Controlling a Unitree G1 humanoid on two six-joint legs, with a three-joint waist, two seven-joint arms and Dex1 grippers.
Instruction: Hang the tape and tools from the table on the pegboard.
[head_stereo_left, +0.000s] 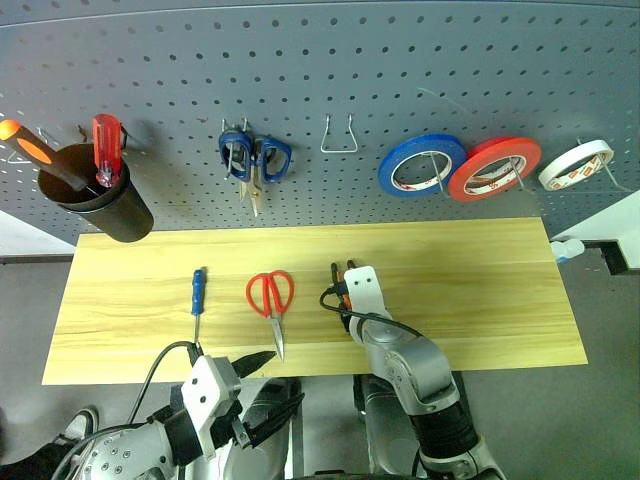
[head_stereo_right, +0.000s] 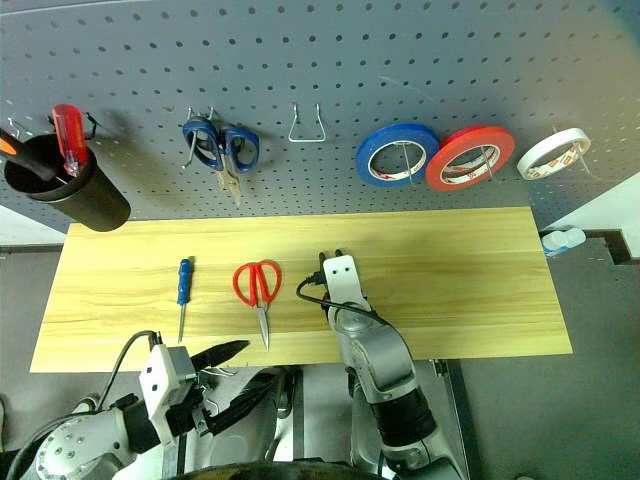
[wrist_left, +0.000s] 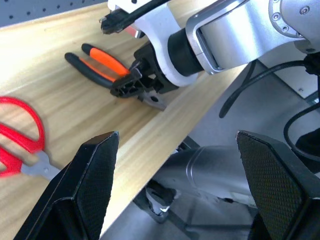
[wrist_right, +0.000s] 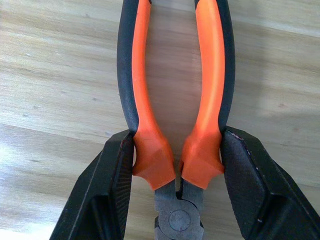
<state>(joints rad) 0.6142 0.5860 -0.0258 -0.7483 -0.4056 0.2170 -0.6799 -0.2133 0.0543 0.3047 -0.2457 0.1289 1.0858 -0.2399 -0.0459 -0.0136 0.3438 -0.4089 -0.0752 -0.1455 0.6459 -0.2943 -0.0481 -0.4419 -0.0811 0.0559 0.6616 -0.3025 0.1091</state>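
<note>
On the grainy, light yellowish wood table (head_stereo_left: 480, 290), the right tool (wrist_right: 177, 170) has its 2 black textured fingers pressed against the orange-and-black pliers (wrist_right: 175, 100) at the base of the handles, the pliers lying flat just right of the red-looped scissors (head_stereo_left: 272, 300). The slim blue-handled screwdriver (head_stereo_left: 198, 298) lies left of the scissors. The left tool (wrist_left: 180, 185) hangs wide open and empty off the table's near edge; the thin white tape roll (head_stereo_left: 576, 164) hangs on the perforated dark grey pegboard (head_stereo_left: 320, 70).

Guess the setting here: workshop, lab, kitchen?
Most likely a workshop-style tool station. A grey pegboard with wire hooks carries tape rolls and blue scissors; below it, a wooden table holds pliers, red scissors and a screwdriver.
</note>
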